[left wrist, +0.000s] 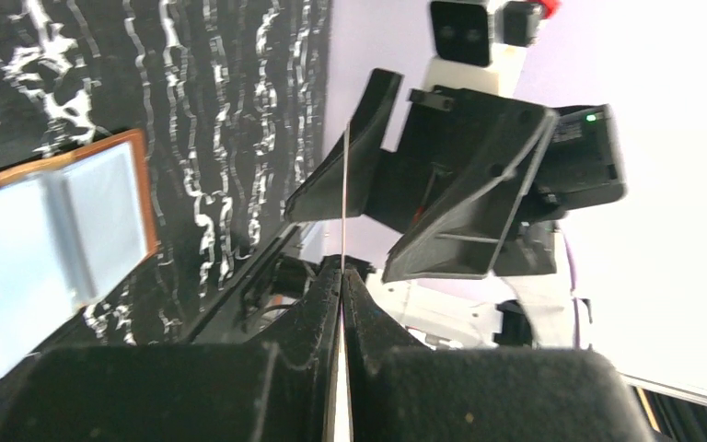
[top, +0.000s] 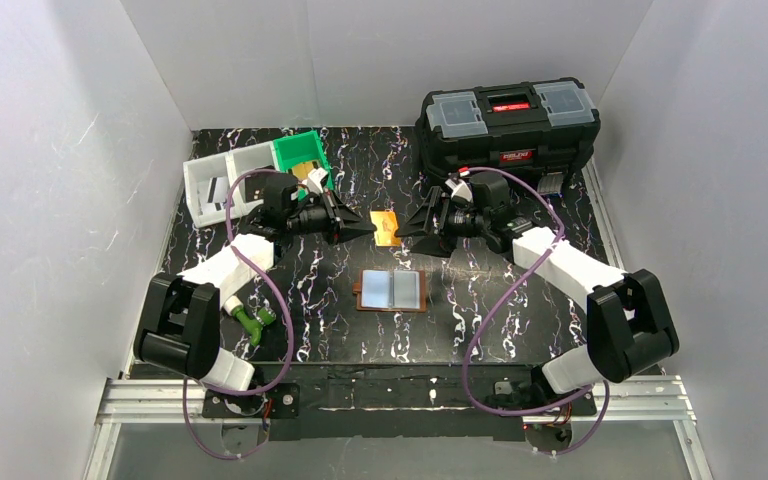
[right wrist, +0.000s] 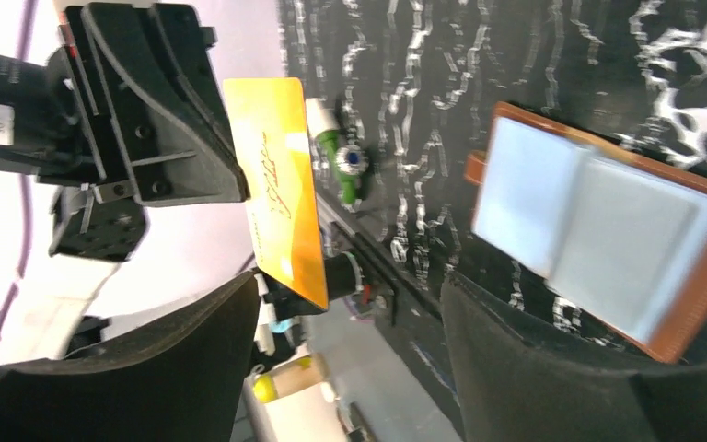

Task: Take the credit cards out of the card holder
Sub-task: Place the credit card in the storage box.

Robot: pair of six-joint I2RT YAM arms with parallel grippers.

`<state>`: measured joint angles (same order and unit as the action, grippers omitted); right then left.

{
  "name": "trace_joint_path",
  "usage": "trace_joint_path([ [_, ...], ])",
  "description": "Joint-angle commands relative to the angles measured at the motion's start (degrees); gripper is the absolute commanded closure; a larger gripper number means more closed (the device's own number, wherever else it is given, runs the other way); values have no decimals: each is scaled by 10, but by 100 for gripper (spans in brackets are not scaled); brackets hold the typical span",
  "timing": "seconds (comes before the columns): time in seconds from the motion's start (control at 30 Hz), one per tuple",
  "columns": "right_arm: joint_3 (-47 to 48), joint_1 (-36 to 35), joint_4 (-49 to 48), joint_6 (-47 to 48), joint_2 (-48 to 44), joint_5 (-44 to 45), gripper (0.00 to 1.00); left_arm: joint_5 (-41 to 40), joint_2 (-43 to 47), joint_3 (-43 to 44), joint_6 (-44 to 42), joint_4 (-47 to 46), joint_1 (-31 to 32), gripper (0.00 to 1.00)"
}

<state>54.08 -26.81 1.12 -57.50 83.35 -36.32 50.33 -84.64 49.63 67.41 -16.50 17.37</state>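
The card holder lies open and flat on the black marbled table, its pale grey-blue pockets facing up; it also shows in both wrist views. Above the table behind it, an orange credit card hangs in the air between the two grippers. My left gripper is shut on the card's left end. In the left wrist view the card appears edge-on, pinched between the closed fingers. My right gripper is open at the card's right end, with nothing between its fingers.
A big black toolbox stands at the back right. White bins and a green bin sit at the back left. A green object lies beside the left arm. White walls enclose the table.
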Motion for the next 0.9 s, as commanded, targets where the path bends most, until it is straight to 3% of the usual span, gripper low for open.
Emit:
trace_joint_path([
  [0.0,-25,0,-168,-101,-8,-62,27,33,11,8,76,-96,-3,100],
  [0.2,-44,0,-231,-150,3,-73,53,37,10,1,91,-119,-2,100],
  [0.6,-35,-1,-244,-161,18,-86,96,46,10,-2,79,-107,-3,100],
  [0.77,-20,-5,-252,-168,37,-116,99,49,10,0,78,-108,-2,78],
  [0.87,-23,-7,-289,-196,51,-133,99,49,8,0,83,-115,-2,73],
])
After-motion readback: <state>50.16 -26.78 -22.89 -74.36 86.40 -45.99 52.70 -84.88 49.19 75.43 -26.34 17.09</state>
